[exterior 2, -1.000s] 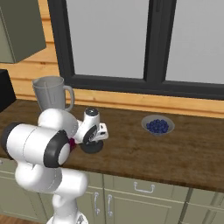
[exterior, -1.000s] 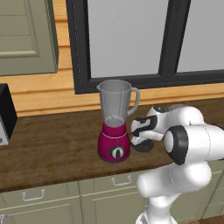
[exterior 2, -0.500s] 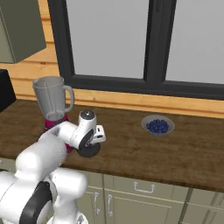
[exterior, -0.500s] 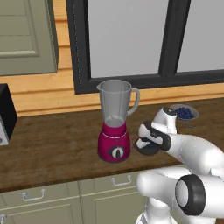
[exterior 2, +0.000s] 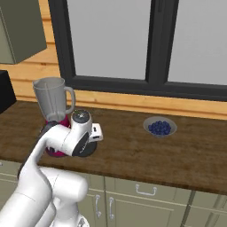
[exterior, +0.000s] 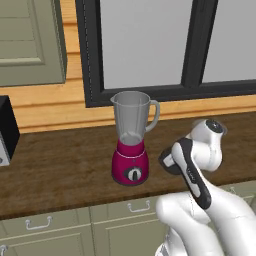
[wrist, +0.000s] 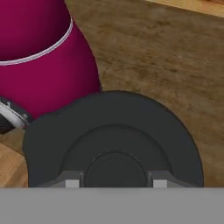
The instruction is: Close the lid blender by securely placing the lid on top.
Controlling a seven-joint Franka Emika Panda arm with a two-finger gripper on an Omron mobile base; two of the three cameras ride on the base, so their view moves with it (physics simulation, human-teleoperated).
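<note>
One blender (exterior: 132, 142) stands upright on the wooden counter (exterior: 60, 165), long axis vertical, its magenta base (exterior: 131, 164) showing the dial (exterior: 133, 174) toward the cabinets and the clear jar (exterior 2: 52, 98) open at the top, handle out to its right in the left base view. And the lid (wrist: 114, 144) is held by the gripper just off the counter to the right of that base, raised centre facing up, very near the magenta wall in the hand view; whether they touch, I can't tell. The gripper (wrist: 114, 183) is right down over the lid, its two fingertips (wrist: 72, 182) either side of the raised centre, set fairly narrow, and they pinch that knob. In the right base view the hand (exterior 2: 87, 135) sits low beside the blender with the lid's dark edge (exterior 2: 90, 152) peeking out beneath it. Compared with a second ago, the arm has swung: its elbow now drops lower and nearer the cameras, while the blender has not moved and the lid has moved with the hand. Off to the right, well apart, sits the bowl of blue berries (exterior 2: 159, 127), and a black appliance (exterior: 7, 131) sits at the counter's left end.
</note>
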